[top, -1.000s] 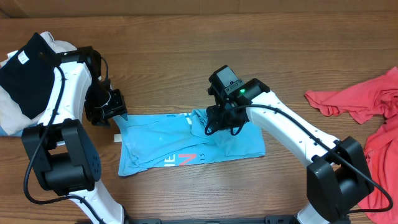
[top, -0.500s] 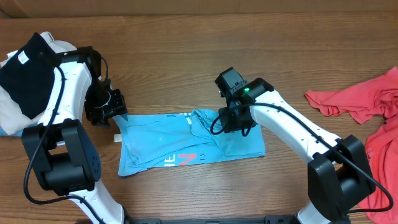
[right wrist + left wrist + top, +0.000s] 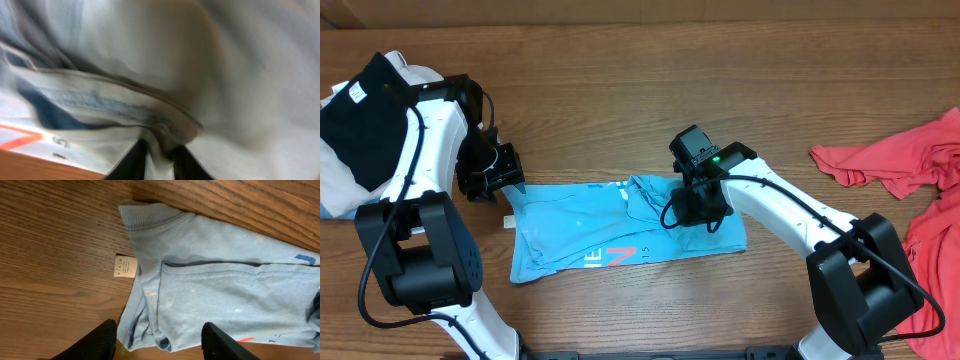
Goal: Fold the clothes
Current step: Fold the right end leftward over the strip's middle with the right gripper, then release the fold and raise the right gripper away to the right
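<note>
A heap of black and white clothes (image 3: pixel 365 120) sits at the far left of a wooden table (image 3: pixel 620 80). Just right of it, the left gripper (image 3: pixel 157 332) hangs over the left edge of a light blue shirt (image 3: pixel 570 235), its fingers spread apart. A small white tag (image 3: pixel 125 266) lies against that edge. The shirt lies mostly flat at the table's centre and is rumpled toward its right half. There the right gripper (image 3: pixel 161 152) is pinched tight on a raised fold of the cloth. Red clothes (image 3: pixel 910 170) lie bunched at the far right, well apart.
</note>
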